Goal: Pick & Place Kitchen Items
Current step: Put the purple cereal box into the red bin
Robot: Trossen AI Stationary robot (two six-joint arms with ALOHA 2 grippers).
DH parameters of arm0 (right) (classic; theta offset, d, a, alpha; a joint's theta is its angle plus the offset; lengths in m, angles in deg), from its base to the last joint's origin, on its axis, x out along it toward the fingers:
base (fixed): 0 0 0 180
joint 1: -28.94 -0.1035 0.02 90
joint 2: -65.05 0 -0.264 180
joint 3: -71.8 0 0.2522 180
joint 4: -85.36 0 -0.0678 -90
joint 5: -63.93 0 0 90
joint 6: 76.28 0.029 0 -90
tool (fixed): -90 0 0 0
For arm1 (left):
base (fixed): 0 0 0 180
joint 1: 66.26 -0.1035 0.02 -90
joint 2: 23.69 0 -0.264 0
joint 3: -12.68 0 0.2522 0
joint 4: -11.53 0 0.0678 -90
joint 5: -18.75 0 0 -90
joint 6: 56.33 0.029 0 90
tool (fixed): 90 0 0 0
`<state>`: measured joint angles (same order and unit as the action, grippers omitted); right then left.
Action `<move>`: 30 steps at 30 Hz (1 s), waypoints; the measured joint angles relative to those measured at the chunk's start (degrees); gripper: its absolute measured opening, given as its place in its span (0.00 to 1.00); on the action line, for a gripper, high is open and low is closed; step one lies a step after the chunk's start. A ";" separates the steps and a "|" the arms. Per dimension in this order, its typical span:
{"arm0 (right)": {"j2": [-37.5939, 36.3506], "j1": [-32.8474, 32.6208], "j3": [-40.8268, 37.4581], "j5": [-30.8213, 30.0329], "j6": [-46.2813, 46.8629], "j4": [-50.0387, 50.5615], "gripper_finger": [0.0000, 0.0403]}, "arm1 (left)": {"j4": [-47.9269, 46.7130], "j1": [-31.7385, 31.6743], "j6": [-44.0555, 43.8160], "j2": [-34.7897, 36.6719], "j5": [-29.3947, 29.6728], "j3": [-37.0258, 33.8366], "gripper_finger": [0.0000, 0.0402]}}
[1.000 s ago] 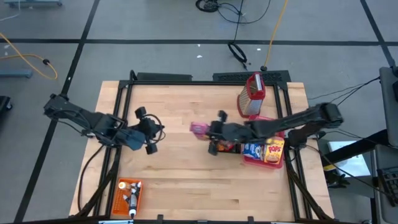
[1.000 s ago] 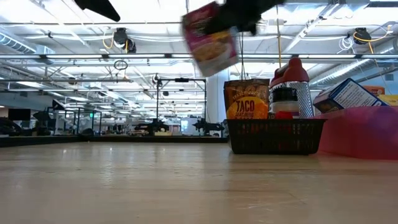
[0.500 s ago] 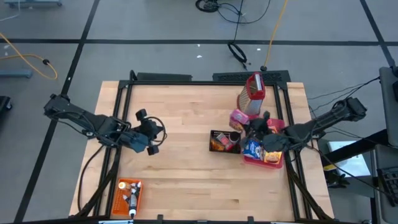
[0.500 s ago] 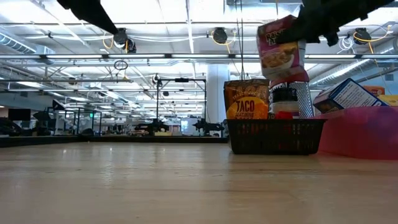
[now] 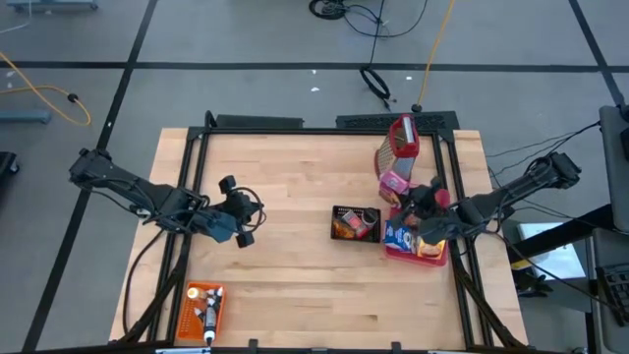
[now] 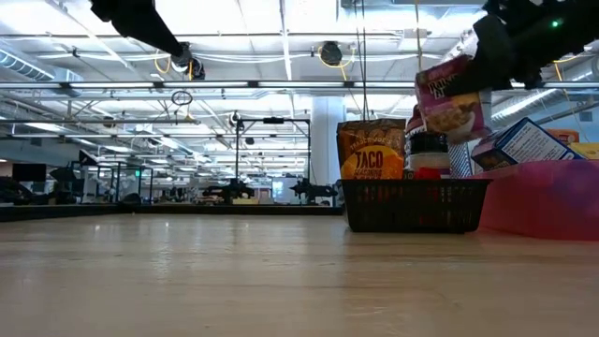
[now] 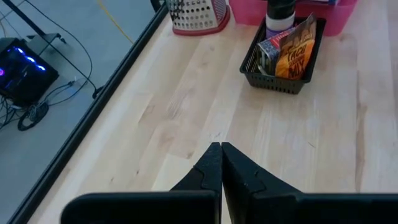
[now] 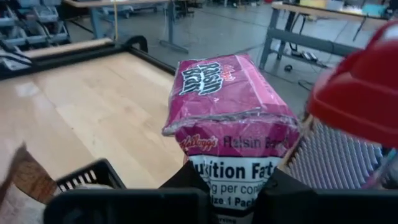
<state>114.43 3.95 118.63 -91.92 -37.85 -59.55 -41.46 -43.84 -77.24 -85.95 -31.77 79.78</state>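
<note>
Purple cereal box (image 8: 230,118) (glossy, rectangular)

place: robotics lab / open industrial hall | evidence: grey concrete floor (image 5: 246,88) with loose cables (image 5: 378,20) at upper frame | ceiling trusses, pipes, strip lights (image 6: 281,84) | further framed workstations (image 6: 271,159) mid-left

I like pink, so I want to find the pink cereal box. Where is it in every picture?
High view: the pink cereal box is right of middle, beside the grater.
Low view: upper right, up in the air in the right tool.
Left wrist view: not in it.
Right wrist view: center, between the dark fingers.
Shared landmark: the red-topped grater, in all four views.
</note>
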 joint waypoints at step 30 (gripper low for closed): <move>0.01 -7.06 -0.16 5.19 35.36 35.99 0.05 | 0.09 0.00 -0.61 -0.02 0.02 -0.02 0.01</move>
<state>114.44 -3.11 118.47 -86.73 -2.49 -23.56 -41.37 -43.84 -77.85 -85.97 -31.75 79.76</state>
